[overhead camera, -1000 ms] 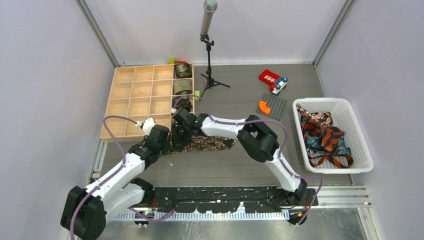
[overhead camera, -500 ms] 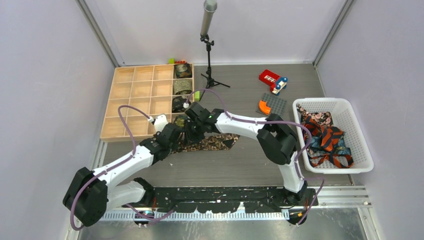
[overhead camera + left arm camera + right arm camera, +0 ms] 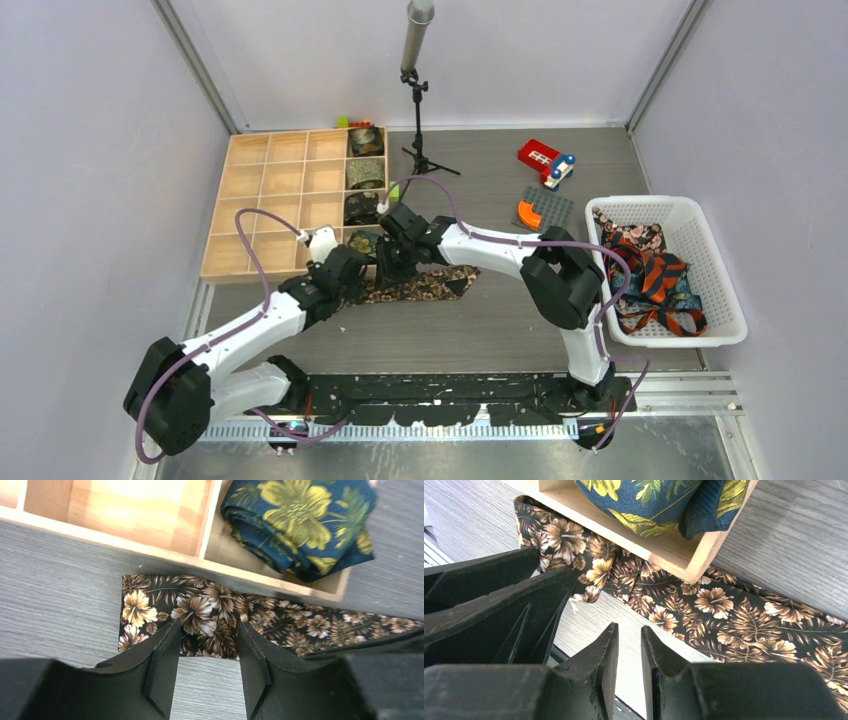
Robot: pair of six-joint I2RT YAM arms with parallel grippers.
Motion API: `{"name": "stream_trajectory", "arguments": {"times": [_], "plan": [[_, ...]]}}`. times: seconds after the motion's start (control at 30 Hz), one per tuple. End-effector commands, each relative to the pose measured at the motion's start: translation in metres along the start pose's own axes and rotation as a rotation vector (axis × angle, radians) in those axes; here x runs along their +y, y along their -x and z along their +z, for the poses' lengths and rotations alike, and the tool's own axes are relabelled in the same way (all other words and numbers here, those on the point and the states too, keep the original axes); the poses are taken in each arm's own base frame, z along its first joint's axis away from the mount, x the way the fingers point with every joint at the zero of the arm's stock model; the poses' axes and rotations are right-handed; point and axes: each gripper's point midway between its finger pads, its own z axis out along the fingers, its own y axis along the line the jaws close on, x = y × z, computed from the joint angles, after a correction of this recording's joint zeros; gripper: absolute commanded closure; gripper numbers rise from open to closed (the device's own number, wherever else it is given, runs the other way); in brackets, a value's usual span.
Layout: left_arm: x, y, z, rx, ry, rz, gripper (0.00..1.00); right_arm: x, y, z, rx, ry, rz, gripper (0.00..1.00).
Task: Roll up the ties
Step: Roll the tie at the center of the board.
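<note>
A brown floral tie (image 3: pixel 425 286) lies flat on the table along the front edge of the wooden tray (image 3: pixel 268 205). My left gripper (image 3: pixel 207 630) is open and empty, with its fingertips over the tie's squared left end (image 3: pixel 150 612). My right gripper (image 3: pixel 629 630) is slightly open and empty, just in front of the same tie (image 3: pixel 734 610). A teal tie with yellow flowers (image 3: pixel 300 520) sits coiled in the tray's near right corner compartment and also shows in the right wrist view (image 3: pixel 644 500). Three more coiled ties (image 3: pixel 366 175) fill the compartments behind it.
A white basket (image 3: pixel 668 205) at the right holds several loose ties (image 3: pixel 650 270). A microphone stand (image 3: pixel 415 110) stands to the right of the tray, by its back corner. A red toy (image 3: pixel 545 160) and a grey plate with an orange piece (image 3: pixel 543 213) lie at the back right.
My right gripper has lifted and moved right along the brown tie in front of the tray. My left gripper has moved only a little, staying at the brown tie's left end.
</note>
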Motion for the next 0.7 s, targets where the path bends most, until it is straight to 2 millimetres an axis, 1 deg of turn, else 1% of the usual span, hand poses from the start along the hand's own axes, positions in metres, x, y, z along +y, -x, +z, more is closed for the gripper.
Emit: {"name": "stream_trajectory", "arguments": {"times": [0.0,0.07,0.17,0.23,0.3,0.4,0.47,0.57,0.6,0.67], "plan": [[-0.019,0.032,-0.018,-0.077,-0.079,-0.041,0.52,0.029,0.022,-0.026,-0.090,0.081,0.003,0.70],[-0.021,0.035,-0.023,-0.083,-0.098,-0.049,0.50,0.033,0.024,-0.029,-0.101,0.095,0.013,0.68],[-0.019,0.038,-0.030,-0.093,-0.109,-0.052,0.46,0.040,0.029,-0.033,-0.120,0.116,0.025,0.65],[-0.016,0.039,-0.033,-0.101,-0.112,-0.049,0.45,0.045,0.032,-0.036,-0.130,0.129,0.030,0.64],[-0.010,0.041,-0.037,-0.109,-0.104,-0.039,0.44,0.049,0.035,-0.039,-0.139,0.140,0.035,0.62],[0.003,0.049,-0.045,-0.153,-0.079,-0.020,0.42,0.059,0.038,-0.042,-0.151,0.150,0.028,0.59],[0.012,0.056,-0.052,-0.192,-0.069,-0.010,0.36,0.066,0.039,-0.042,-0.153,0.152,0.018,0.57],[0.026,0.061,-0.061,-0.229,-0.051,-0.011,0.21,0.075,0.041,-0.037,-0.152,0.138,-0.010,0.54],[0.031,0.061,-0.063,-0.240,-0.045,-0.023,0.18,0.075,0.041,-0.031,-0.144,0.125,-0.019,0.54],[0.040,0.061,-0.066,-0.248,-0.041,-0.046,0.13,0.082,0.043,-0.027,-0.143,0.112,-0.041,0.54]]}}
